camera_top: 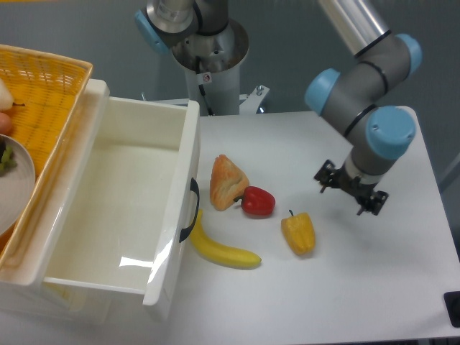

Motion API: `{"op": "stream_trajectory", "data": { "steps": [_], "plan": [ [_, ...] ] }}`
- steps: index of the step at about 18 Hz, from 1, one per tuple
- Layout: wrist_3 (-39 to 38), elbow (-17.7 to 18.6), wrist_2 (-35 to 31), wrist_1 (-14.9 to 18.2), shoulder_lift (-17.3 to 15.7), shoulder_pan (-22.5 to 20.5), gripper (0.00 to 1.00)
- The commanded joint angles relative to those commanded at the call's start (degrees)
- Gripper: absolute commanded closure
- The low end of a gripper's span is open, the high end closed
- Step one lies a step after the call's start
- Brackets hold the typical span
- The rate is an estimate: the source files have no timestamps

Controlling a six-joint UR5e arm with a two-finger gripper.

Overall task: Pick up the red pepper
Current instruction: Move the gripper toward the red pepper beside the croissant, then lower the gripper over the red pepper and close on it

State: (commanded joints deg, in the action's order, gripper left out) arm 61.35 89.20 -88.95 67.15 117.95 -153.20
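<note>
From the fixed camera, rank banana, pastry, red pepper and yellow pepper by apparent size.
Largest to smallest:
1. banana
2. pastry
3. yellow pepper
4. red pepper
The two peppers look nearly alike, so their order is unsure.

The red pepper touches the pastry on its left side, so that side is blocked. Its top and right side are open. The yellow pepper sits near it at the lower right, and the banana lies just below. The end effector hangs over bare desk to the right, with open room between.
</note>
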Motion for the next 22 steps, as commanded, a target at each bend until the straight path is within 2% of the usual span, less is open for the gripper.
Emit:
{"op": "stream_trajectory", "data": {
  "steps": [3,5,9,13,17,19,22],
  "plan": [
    [-0.54,1.15,0.61,0.09,-1.40,0.71,0.00],
    [2.43,0.89,1.23,0.09,-2.63,0.53,0.00],
    [22.28,1.15,0.62,-0.09,-4.04,1.93,0.00],
    [29.68,1.15,1.05,-0.09,-4.57,3.95,0.00],
    [43.29,2.11,3.50,0.44,-4.66,4.84,0.00],
    [48.31,3.25,6.14,0.44,-5.10,4.84,0.00],
    [55.69,3.87,6.50,0.53,-5.36,5.98,0.00]
  ]
}}
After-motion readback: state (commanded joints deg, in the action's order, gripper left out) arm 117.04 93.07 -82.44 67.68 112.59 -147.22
